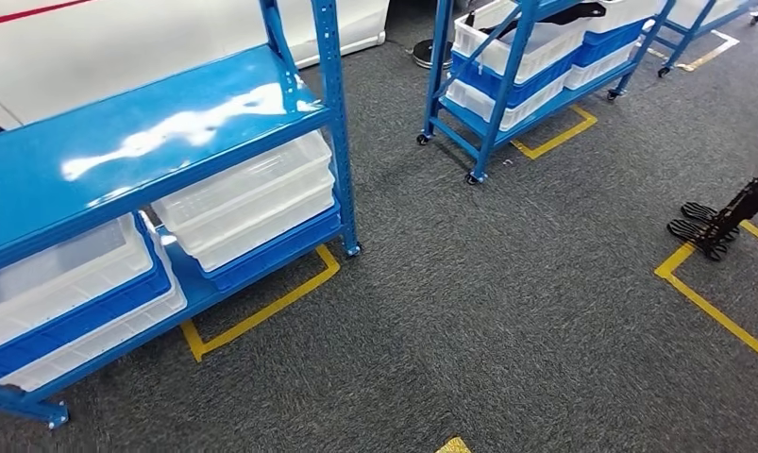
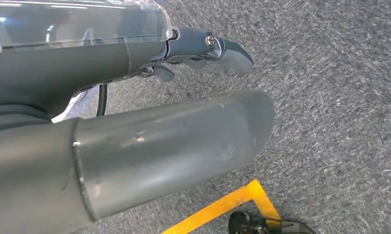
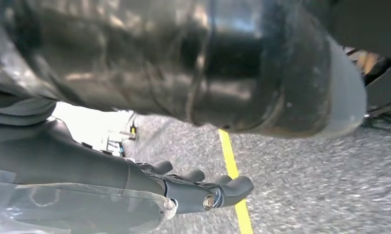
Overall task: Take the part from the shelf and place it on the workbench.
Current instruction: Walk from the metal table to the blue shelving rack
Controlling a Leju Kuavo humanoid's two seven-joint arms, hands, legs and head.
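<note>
Shelf units of blue steel stand on grey carpet, but which item on them is the part cannot be told. Nearest, both arms hang over the floor. In the left wrist view the left hand [image 2: 183, 87] holds nothing, its thick thumb straight and its dark fingers [image 2: 227, 48] stretched out apart from it above the carpet [image 2: 339, 97], with a yellow tape corner [image 2: 242, 197] beneath. In the right wrist view the right hand [image 3: 183, 146] likewise holds nothing, thumb and fingers [image 3: 227, 190] extended and separated, a yellow floor line [image 3: 232, 165] under them. Beyond, in the head view, the near shelf [image 1: 148, 132] carries stacked white and blue bins [image 1: 252, 203] on its lower level, with a yellow floor outline [image 1: 261, 311] jutting out in front. Farther back a wheeled rack [image 1: 507, 85] holds more white and blue bins [image 1: 545, 47], with a long black object [image 1: 568, 14] lying in the top one.
</note>
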